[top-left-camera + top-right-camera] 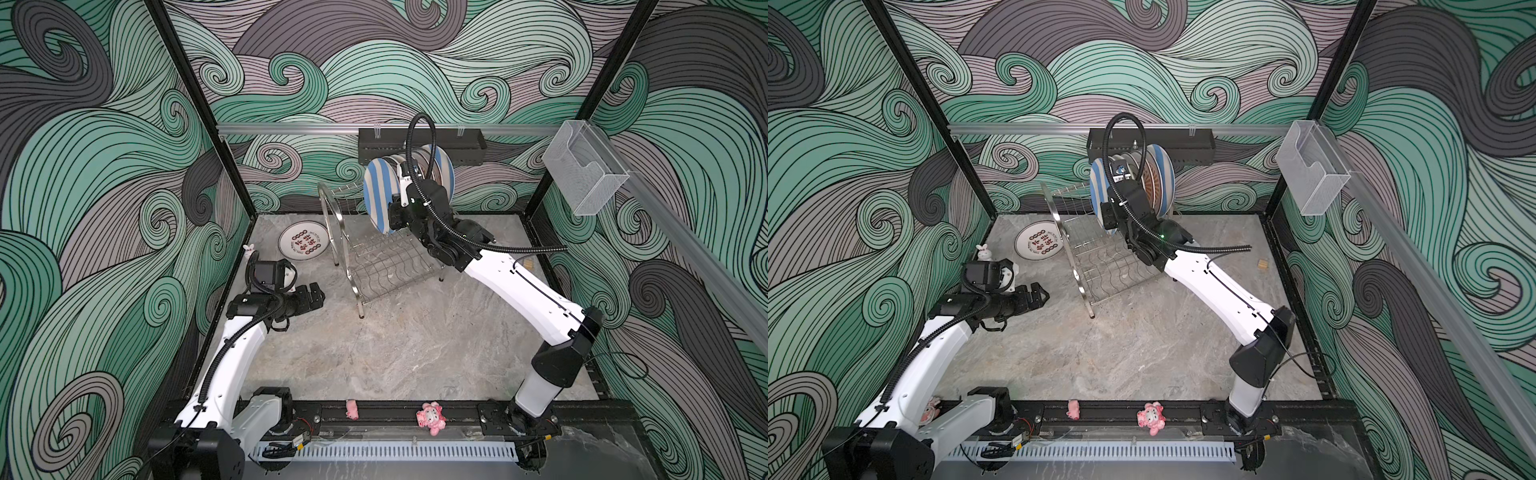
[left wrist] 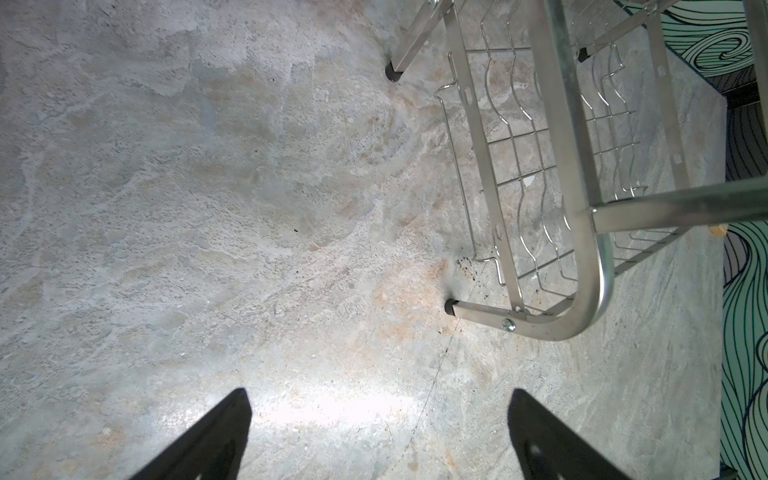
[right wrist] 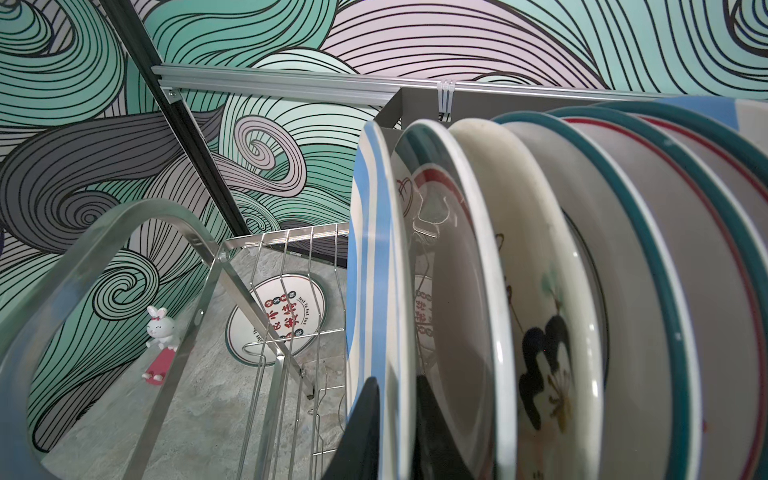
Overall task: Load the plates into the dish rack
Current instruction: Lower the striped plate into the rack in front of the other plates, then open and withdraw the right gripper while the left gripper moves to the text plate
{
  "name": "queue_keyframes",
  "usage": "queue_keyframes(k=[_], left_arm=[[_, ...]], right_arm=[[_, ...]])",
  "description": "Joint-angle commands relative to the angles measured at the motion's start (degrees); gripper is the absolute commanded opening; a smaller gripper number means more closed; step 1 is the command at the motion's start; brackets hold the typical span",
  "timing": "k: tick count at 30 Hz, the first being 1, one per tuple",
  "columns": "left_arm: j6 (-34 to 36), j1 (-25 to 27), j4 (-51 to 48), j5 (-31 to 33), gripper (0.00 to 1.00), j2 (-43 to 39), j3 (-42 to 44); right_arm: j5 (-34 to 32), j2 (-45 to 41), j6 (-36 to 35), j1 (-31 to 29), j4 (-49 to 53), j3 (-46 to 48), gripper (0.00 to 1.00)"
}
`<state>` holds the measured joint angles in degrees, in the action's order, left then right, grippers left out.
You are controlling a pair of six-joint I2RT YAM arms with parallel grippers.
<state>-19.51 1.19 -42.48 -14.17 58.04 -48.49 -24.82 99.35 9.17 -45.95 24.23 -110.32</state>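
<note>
Several glossy round plates [image 3: 540,249] stand in the wire dish rack [image 1: 382,266]; right gripper [image 3: 397,382] straddles one rim, clamp unclear; left gripper [image 2: 379,392] gapes.

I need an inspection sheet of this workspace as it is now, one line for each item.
Surface: marble-look tabletop, dark specks by a rack foot.
Job's things: dish rack upright; plates on edge in its upper tier, striped plate leftmost; character plate flat on the table.
Clutter: rabbit figurine, wooden block, pink toys on the front rail.
Grippers: left gripper open, empty; right gripper astride the striped plate's rim, grip unclear.
Cables: black conduit arches over the racked plates.
Surroundings: wave-patterned walls; black shelf; mesh basket.
</note>
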Motion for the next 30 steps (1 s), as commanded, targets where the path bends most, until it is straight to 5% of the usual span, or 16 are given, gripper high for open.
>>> queue_keyframes(k=[1,17,23,30], left_arm=[[0.97,-0.53,-0.41,-0.32,0.99,0.14,0.06],[1.05,-0.99,0.11,0.53,0.99,0.49,-0.42],[0.94,-1.66,-0.21,1.39,0.98,0.96,-1.11],[0.23,-2.33,-0.96,2.02,0.99,5.06,-7.52]], right_arm=[[-0.19,-1.53,-0.81,0.51,1.22,-1.01,0.22],[7.18,-11.41,-3.15,-0.38,4.77,2.29,0.6],[13.75,-23.29,-3.87,-0.35,5.39,15.17,0.8],[16.17,-38.83,-3.59,-0.26,4.9,37.92,0.86]])
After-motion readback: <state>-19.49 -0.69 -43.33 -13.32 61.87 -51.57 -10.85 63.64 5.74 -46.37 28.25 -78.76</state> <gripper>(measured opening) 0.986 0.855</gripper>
